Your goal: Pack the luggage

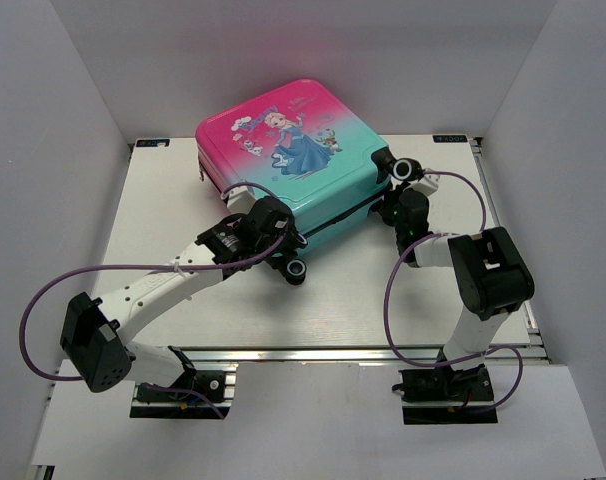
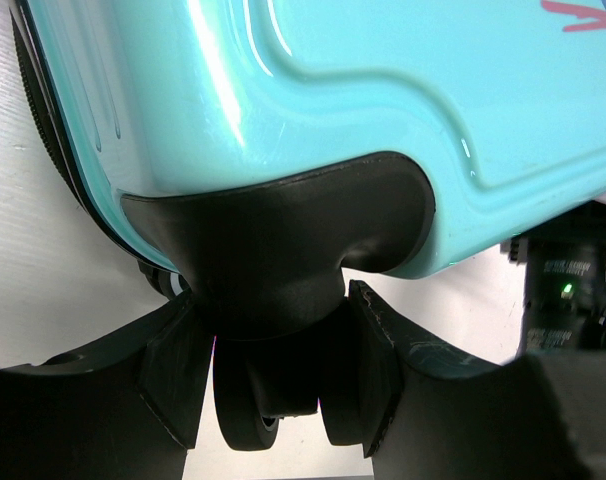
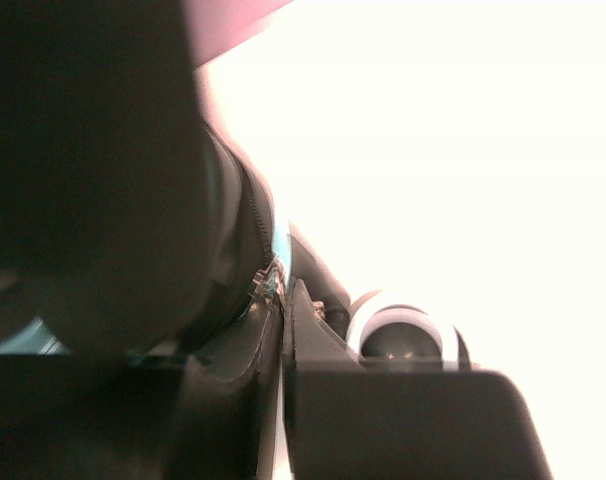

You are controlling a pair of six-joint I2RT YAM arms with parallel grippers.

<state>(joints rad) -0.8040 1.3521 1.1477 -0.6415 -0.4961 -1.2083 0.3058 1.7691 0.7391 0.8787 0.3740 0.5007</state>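
Note:
The luggage [image 1: 283,140], a pink-to-teal hard shell with a princess print, lies closed and flat at the back of the table. My left gripper [image 1: 281,235] is at its near corner. In the left wrist view the teal shell [image 2: 333,100] fills the top, and my left gripper [image 2: 273,300] has a pad pressed on each side of the black twin wheel [image 2: 245,400]. My right gripper [image 1: 395,198] sits at the right corner beside another wheel [image 1: 408,168]. In the right wrist view the right gripper [image 3: 283,290] is shut, with a small metal zipper pull [image 3: 266,285] pinched at its tips.
The white table [image 1: 343,300] is walled by white panels on three sides. A white-rimmed wheel [image 3: 403,335] shows just past my right fingers. Purple cables loop from both arms over the near part of the table.

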